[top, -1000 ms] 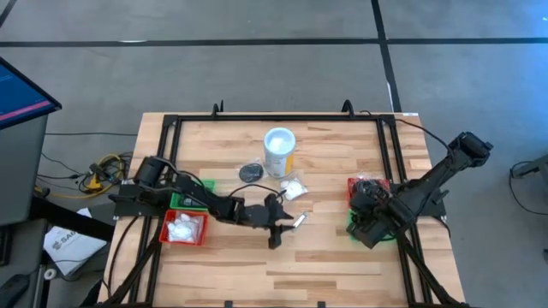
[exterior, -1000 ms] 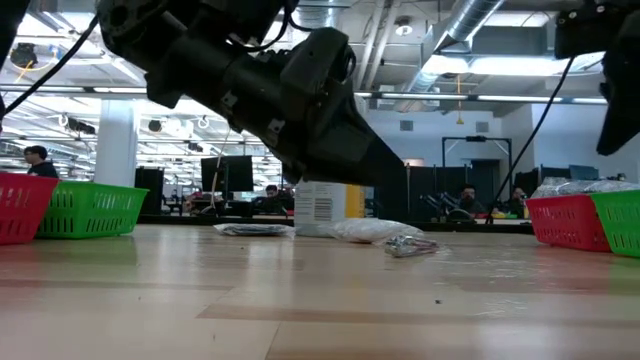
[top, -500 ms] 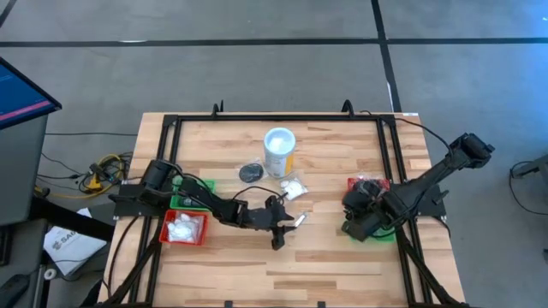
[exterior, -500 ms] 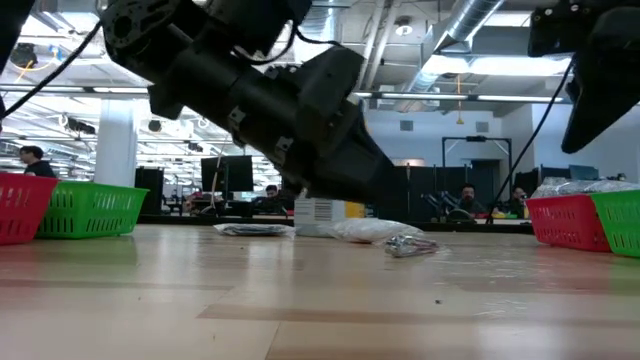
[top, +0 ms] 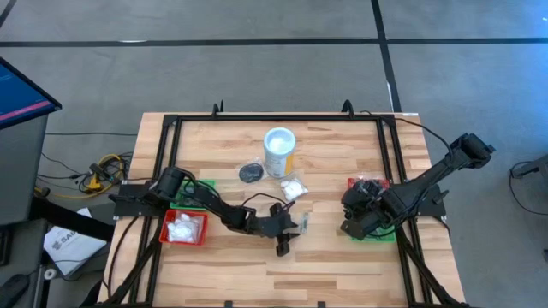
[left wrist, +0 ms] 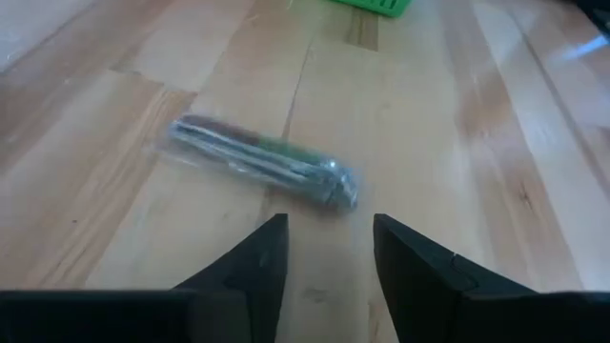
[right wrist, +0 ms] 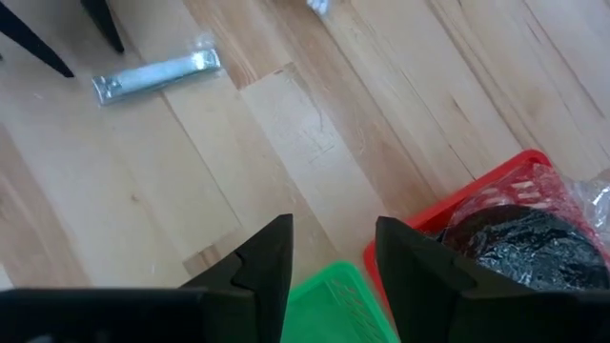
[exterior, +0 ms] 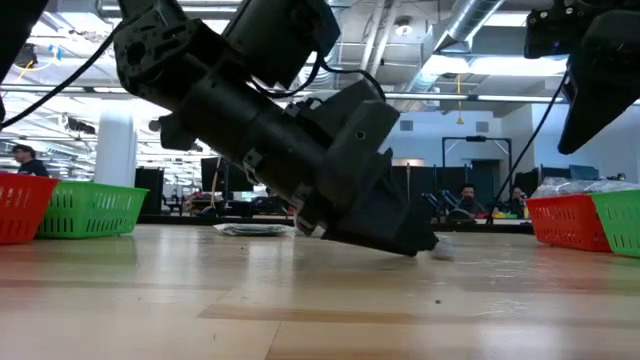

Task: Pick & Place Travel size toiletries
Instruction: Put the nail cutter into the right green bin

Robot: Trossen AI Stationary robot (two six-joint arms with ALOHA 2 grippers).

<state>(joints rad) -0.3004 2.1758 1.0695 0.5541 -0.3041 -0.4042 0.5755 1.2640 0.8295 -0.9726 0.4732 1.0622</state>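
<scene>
A thin silvery tube packet (left wrist: 262, 162) lies flat on the wood, just ahead of my open left gripper (left wrist: 329, 238). In the high view that tube (top: 301, 221) sits right of my left gripper (top: 283, 234). In the low view my left gripper (exterior: 415, 243) is tipped down close to the table. White packets (top: 293, 186) and a black round pot (top: 250, 172) lie near the white canister (top: 279, 151). My right gripper (top: 354, 219) hovers open by the right-hand trays. Its wrist view shows the right gripper (right wrist: 329, 250) above wood and the tube (right wrist: 157, 74) farther off.
A red tray (top: 186, 228) holding white packets and a green tray (top: 195, 186) stand at the left. At the right, a red tray (right wrist: 515, 229) holds dark wrapped items beside a green tray (right wrist: 338, 295). A black frame (top: 278, 118) borders the table. Bare wood lies along the near edge.
My left gripper has moved toward the table's right and near edges and tipped down close to the wood beside the silvery tube, so it now hides part of the tube and the whole canister in the low view. My right gripper has shifted slightly toward the table's left.
</scene>
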